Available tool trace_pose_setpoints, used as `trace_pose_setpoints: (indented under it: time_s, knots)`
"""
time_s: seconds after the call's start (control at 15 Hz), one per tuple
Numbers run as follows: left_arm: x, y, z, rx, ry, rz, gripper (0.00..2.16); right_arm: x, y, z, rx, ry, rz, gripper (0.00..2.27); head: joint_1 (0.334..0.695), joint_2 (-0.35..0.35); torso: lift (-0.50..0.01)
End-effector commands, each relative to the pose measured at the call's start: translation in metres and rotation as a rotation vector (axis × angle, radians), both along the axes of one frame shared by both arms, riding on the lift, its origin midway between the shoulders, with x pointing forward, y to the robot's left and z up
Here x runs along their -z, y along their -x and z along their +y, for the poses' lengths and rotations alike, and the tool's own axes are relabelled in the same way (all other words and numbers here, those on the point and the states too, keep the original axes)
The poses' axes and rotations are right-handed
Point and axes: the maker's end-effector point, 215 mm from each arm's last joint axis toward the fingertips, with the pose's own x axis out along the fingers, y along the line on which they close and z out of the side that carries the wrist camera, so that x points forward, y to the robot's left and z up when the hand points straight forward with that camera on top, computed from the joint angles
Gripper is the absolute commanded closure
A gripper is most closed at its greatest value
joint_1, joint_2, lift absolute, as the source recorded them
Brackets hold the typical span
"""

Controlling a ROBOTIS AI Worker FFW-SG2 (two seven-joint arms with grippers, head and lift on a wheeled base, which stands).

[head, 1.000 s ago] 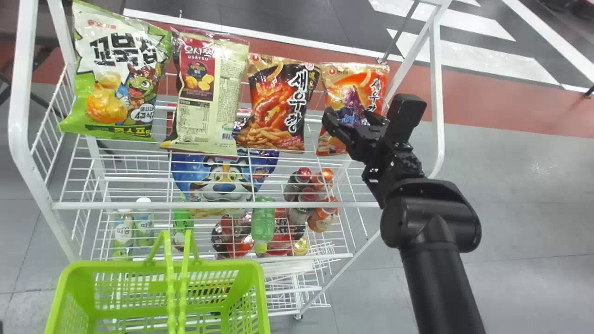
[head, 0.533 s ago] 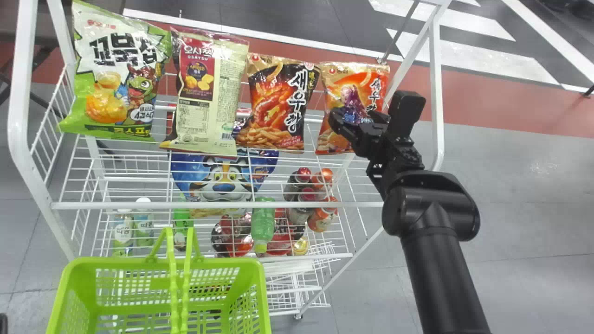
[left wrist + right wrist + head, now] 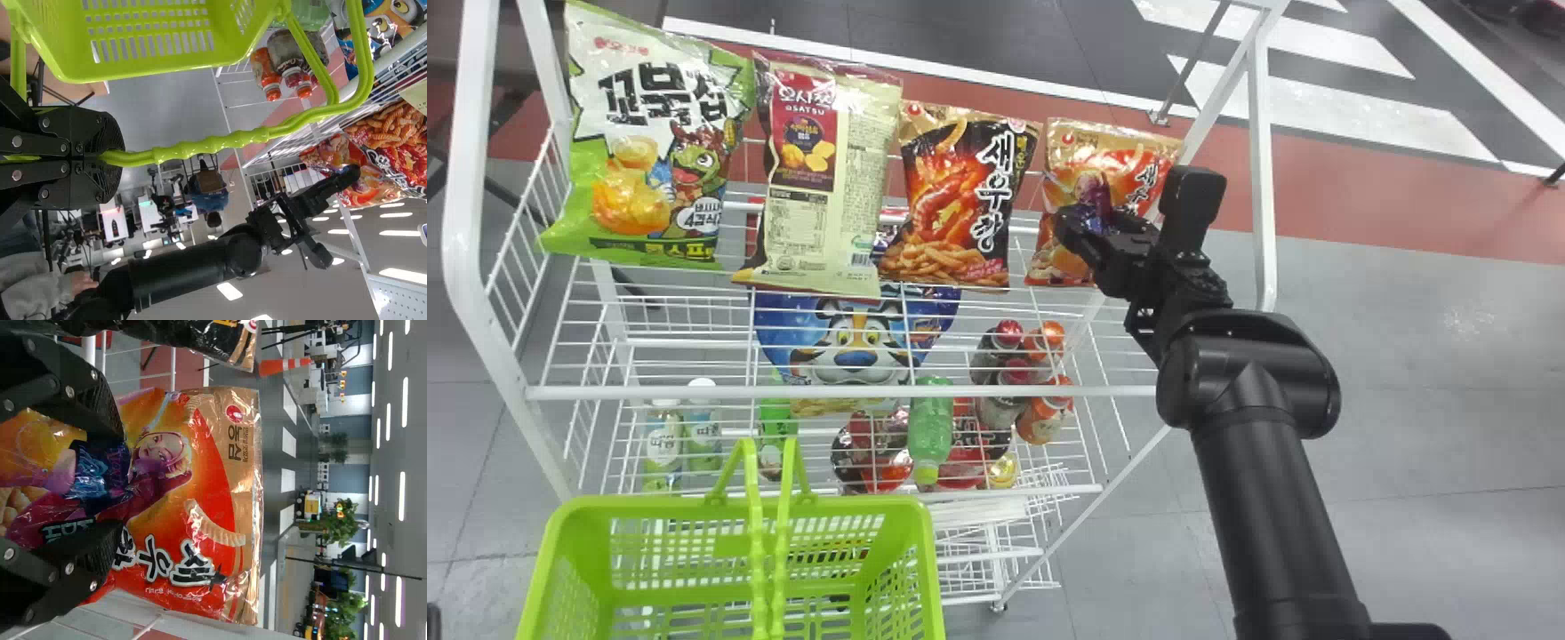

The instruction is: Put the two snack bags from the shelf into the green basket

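Four snack bags (image 3: 960, 196) up top, one green basket (image 3: 649, 507) down near left

So, nearest first: one green basket on the near left, plastic with slotted walls and two handles (image 3: 758, 533). The left gripper (image 3: 113, 159) is clamped on the handles, fingers together around them.

Past that is the white wire shelf (image 3: 605, 392), and going by what I can count through the wires:
- two white-capped bottles (image 3: 663, 444) on the left
- one green bottle (image 3: 932, 427) around the middle, cap toward the near side
- two dark bottles with red caps (image 3: 989, 356) and two orange bottles (image 3: 1042, 421) to the right
- one blue bag (image 3: 855, 342) with a cartoon animal face

Some red and black packs (image 3: 871, 449) sit down there too, can't count them cleanly.

Far side, top level, is where the four bags stand in a row. Left to right: one green and white (image 3: 640, 133), one cream with a maroon panel (image 3: 818, 204), one black and orange with shrimp art, and one orange-red bag (image 3: 1065, 169). That last one is glossy and crinkly, gold along its top edge, with a printed figure. The right gripper (image 3: 1100, 220) is right at it, fingers spread apart across its front. Can't tell whether they touch.
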Motion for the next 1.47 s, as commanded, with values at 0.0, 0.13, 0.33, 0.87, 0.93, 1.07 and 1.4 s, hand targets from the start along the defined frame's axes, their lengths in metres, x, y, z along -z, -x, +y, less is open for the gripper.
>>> trace_pose_setpoints:
  time_s: [0.0, 0.13, 0.33, 0.87, 0.93, 1.07, 1.4]
  knots:
    - [0.001, -0.001, 0.0, -0.003, -0.001, 0.002, 1.84, 0.011, 0.007, -0.005, 0.022, -0.029, 0.025, 1.74, 0.695, -0.35, -0.012]
    - [0.003, -0.002, 0.001, -0.004, -0.012, 0.002, 1.84, 0.007, 0.009, -0.006, 0.028, -0.02, 0.017, 2.02, 0.695, -0.35, -0.012]
    - [0.003, -0.004, -0.001, -0.007, -0.013, -0.002, 1.84, -0.007, 0.012, -0.009, 0.044, -0.003, -0.013, 2.11, 0.695, -0.35, -0.012]
    - [0.002, -0.006, -0.003, -0.013, -0.014, -0.009, 1.84, -0.045, 0.068, 0.022, -0.009, -0.02, 0.01, 2.11, 0.695, -0.35, -0.012]
    - [0.001, -0.005, -0.004, -0.011, -0.012, -0.01, 1.84, -0.052, 0.083, 0.029, -0.024, -0.027, 0.027, 2.11, 0.695, -0.35, -0.012]
    - [-0.002, -0.006, -0.004, -0.009, -0.008, -0.017, 1.84, -0.057, 0.118, 0.042, -0.04, -0.039, 0.099, 2.11, 0.695, -0.35, -0.012]
    - [-0.006, -0.002, -0.008, 0.001, 0.004, -0.018, 1.84, -0.038, 0.214, 0.057, -0.039, -0.069, 0.354, 2.11, 0.695, -0.35, -0.012]
